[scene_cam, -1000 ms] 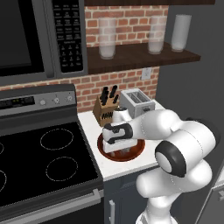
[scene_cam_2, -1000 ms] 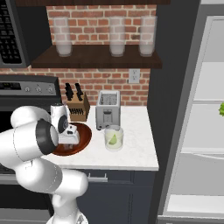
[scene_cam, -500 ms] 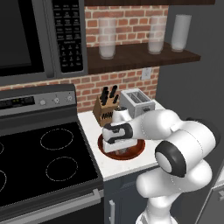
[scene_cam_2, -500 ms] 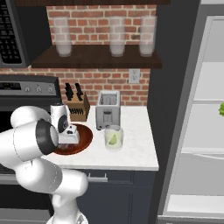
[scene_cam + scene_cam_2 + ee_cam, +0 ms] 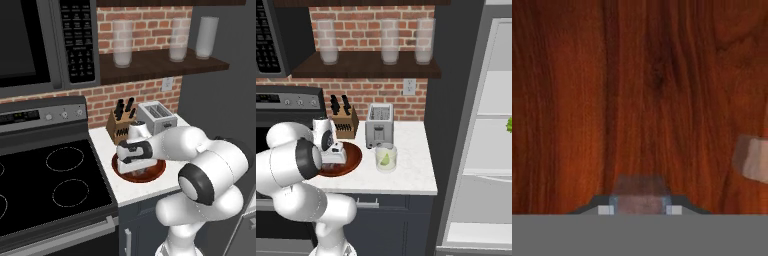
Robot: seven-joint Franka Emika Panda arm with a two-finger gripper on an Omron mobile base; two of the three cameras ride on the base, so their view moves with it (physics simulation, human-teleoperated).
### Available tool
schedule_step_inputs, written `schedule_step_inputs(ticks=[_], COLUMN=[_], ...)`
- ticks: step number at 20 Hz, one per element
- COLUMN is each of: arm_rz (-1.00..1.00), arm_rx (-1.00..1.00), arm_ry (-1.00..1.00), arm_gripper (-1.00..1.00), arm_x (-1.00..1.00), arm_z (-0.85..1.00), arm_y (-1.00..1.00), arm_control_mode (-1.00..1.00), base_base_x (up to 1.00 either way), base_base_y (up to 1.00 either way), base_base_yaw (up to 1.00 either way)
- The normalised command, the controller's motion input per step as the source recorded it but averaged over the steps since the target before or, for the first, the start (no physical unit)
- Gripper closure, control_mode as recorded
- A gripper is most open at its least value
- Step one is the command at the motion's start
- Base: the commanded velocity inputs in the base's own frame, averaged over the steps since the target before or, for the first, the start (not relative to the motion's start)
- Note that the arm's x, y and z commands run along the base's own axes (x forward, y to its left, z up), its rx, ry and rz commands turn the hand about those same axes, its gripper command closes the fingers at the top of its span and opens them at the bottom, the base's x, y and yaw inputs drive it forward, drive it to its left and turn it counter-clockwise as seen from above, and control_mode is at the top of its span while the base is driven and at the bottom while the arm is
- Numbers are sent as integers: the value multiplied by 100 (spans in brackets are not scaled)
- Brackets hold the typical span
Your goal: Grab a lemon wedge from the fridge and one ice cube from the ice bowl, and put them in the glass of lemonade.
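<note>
- Gripper (image 5: 640, 210) sits at the bottom centre of my hand view, jaws drawn in tight on an ice cube (image 5: 640, 192); the pale translucent block fills the gap between the two dark tips, so I read it as held.
- Second ice cube (image 5: 754, 159) lies at the right edge of that frame, well apart from the held one, resting on the bowl floor.
- Ice bowl (image 5: 637, 90) takes up the rest of the hand view as reddish-brown wood grain (camera is looking straight down into it).
- Left base view: hand is over the ice bowl (image 5: 157, 171), centre of frame, just in front of the knife block (image 5: 119, 127) and the toaster (image 5: 157, 116). Fingers are hidden behind the hand there.
- Right base view: ice bowl (image 5: 353, 157) is left of centre with the hand down inside it; I can't make out the fingertips from this side either.
- Glass of lemonade (image 5: 386, 157) stands at centre of the right base view, just right of the bowl and in front of the toaster (image 5: 379, 125), apart from both.
- Lemon wedge (image 5: 385, 159) shows as a small yellow-green slice inside the glass.
- Fridge (image 5: 491, 135) fills the right side of that frame, door open, white shelves showing, a leafy green bunch (image 5: 509, 124) at the right edge on a shelf.
</note>
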Motion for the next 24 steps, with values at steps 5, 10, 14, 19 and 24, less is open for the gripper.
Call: schedule_step_inputs(ticks=[5,10,14,19,24], arm_rz=[0,0,0,0,0], arm_rx=[-10,-5,5,7,7], arm_ry=[-2,-3,-8,-6,-7], arm_gripper=[100,100,100,100,100], arm_x=[0,0,-3,0,0], arm_z=[93,100,37,24,11], arm_y=[1,0,-6,-21,-25], arm_control_mode=[-100,-100,-100,-100,-100], base_base_x=[0,0,0,0,0], base_base_y=[0,0,0,0,0], base_base_yaw=[0,0,0,0,0])
